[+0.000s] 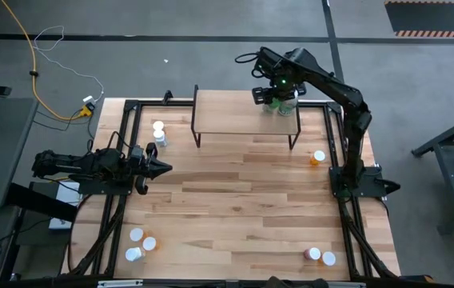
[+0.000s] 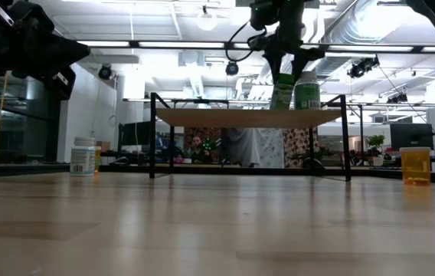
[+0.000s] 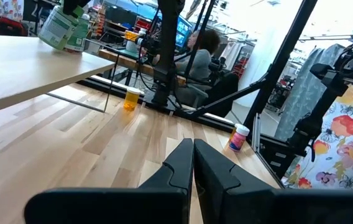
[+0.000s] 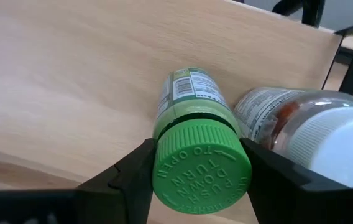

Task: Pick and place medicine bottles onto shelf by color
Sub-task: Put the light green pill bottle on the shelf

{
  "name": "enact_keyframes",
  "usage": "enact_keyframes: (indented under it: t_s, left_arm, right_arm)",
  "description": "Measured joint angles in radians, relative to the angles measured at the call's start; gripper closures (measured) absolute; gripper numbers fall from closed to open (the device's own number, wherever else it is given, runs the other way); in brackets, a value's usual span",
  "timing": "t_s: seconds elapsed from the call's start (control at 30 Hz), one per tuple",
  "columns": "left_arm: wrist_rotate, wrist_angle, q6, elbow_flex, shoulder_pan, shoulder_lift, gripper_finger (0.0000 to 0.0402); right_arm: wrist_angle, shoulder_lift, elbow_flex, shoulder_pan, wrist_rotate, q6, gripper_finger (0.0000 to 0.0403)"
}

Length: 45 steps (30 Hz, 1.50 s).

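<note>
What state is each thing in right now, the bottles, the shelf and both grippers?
Green bottle: upright on the shelf, cap between the right gripper's fingers.
White-capped bottle: upright on the shelf beside the green one.
Shelf: standing, two bottles at its right end.
Orange bottle: upright on the table.
Right gripper: around the green cap.
Left gripper: shut, empty, off the shelf.

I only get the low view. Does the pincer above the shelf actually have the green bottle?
Observer: Yes. In the right wrist view, the right pincer clamps the green bottle by its cap, a finger on each side.
Operator: What's the bottle next to it?
Observer: A white-capped bottle, close beside it on the shelf.
Operator: And the other arm?
Observer: The left pincer is shut and empty, over the left side of the table.
</note>
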Motion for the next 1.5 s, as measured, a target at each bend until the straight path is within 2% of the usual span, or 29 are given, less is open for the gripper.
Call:
enact_keyframes:
  t_s: [0.17,0.43,1.5]
  left_arm:
    - [0.0,0.0,0.0,0.0,0.0,0.0,0.0398]
    - [0.0,0.0,0.0,0.0,0.0,0.0,0.0398]
    - [0.0,0.0,0.0,0.0,0.0,0.0,0.0398]
  right_arm:
    - [0.0,0.0,0.0,0.013,0.003,-0.079,0.0201]
    - [0.001,0.0,0.0,0.015,-0.001,-0.096,0.0201]
    - [0.001,-0.001,0.001,0.015,-0.005,-0.077,0.0199]
